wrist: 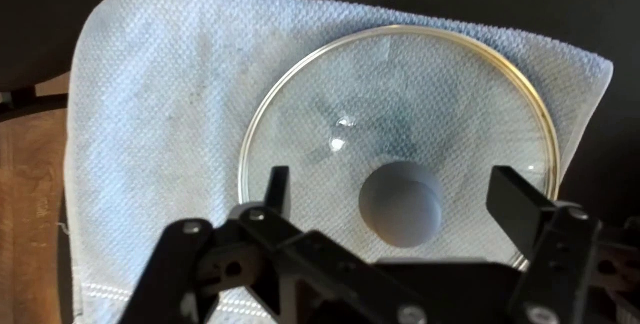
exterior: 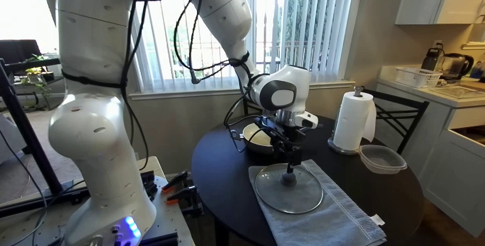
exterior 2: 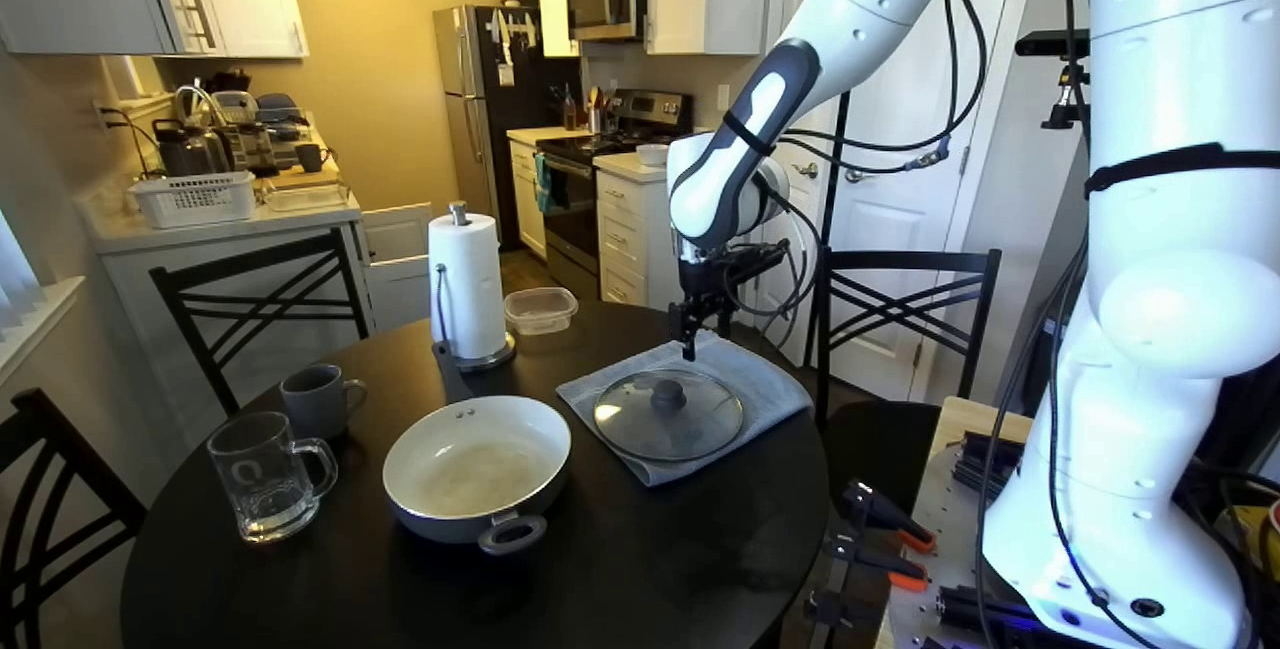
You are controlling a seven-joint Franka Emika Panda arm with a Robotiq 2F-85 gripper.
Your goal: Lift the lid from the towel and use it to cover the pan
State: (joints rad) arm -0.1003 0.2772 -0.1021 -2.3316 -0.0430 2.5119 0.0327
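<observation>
Can trace the round rim of the desk (exterior 2: 640,569) curving past the towel (exterior: 333,219), with one towel end reaching it or nearly so; cannot tell which. At the opposite end, nearer the pan (exterior 2: 470,474), can see the lid (exterior 2: 668,424) lying flat on the towel, with its metal edge right at the towel's border. Between towel and pan, can make out a strip of dark desk surface; past the pan, a glass mug (exterior 2: 268,484) and a grey mug (exterior 2: 318,404); near the rim, a paper towel roll (exterior 2: 474,289) and a clear plastic container (exterior 2: 541,312). Can see the claw (wrist: 391,181) hanging above the lid, with its fingers (wrist: 517,204) spread well apart, to either side of the knob (wrist: 400,204) in the wrist view. Finding the lid round and equally wide every way, can give only the knob a direction: up. Can follow the towel's long axis away from the pan, and the pan's own from loop handle (exterior 2: 537,529) to long black handle (exterior 2: 452,376), aimed toward the paper towel roll.
</observation>
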